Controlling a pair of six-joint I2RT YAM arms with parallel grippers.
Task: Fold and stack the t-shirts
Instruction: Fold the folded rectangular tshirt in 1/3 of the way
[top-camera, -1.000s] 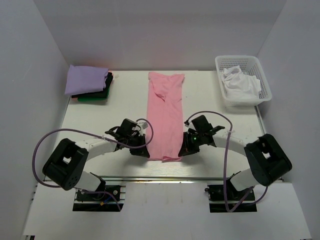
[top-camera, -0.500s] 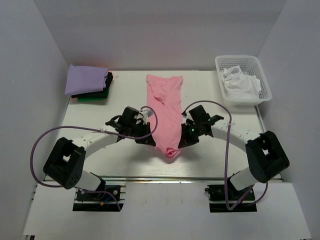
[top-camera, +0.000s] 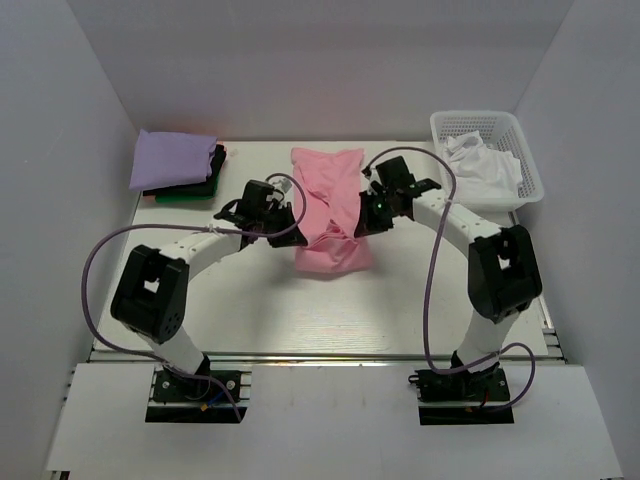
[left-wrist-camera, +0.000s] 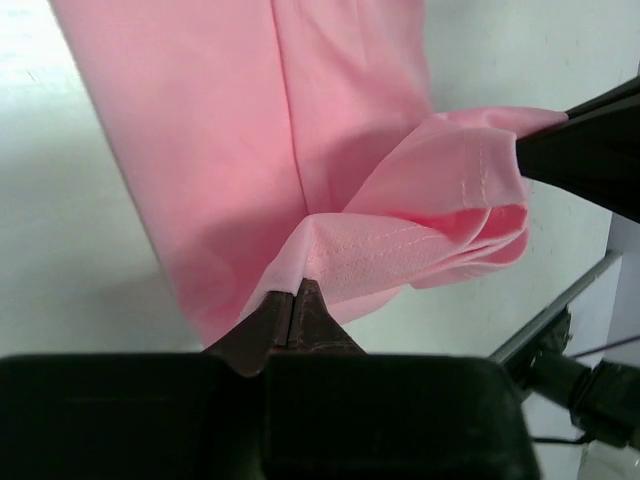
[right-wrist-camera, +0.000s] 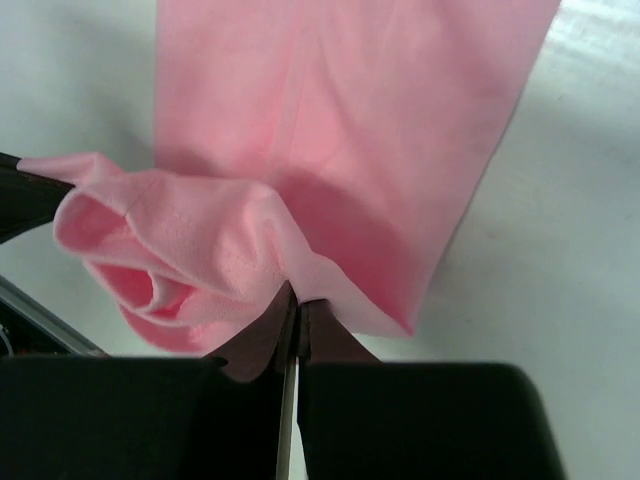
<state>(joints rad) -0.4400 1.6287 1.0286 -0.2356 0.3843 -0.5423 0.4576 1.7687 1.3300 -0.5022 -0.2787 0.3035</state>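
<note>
- Evidently the pink tee (top-camera: 326, 170) lies as a long narrow strip at the centre of the table (top-camera: 300, 320), running near to far. Its near hem is held up off the surface and bunched over the strip's middle, with slack cloth sagging on the near side.
- The left gripper (left-wrist-camera: 293, 298) has its fingers pinched tight on the hem's left corner, with cloth squeezed between the tips.
- The right gripper (right-wrist-camera: 292, 300) is clamped the same way on the right corner, and the hem droops in a loose roll between the two.
- The step in hand looks like the halving fold, bringing the near hem over to the far end.
- The next move calls for both arms to travel far together, level and keeping the hem taut. They should lay it squarely on the far edge before the fingers let go. Uneven travel would likely leave a skewed or wrinkled fold.
- A lavender tee (top-camera: 172, 158) tops a black tee (top-camera: 216, 168) and a green tee (top-camera: 185, 198) at the far left, well apart from the pink one. That stack is probably where it goes.
- A basket (top-camera: 480, 117) at the far right holds white cloth (top-camera: 480, 170).
</note>
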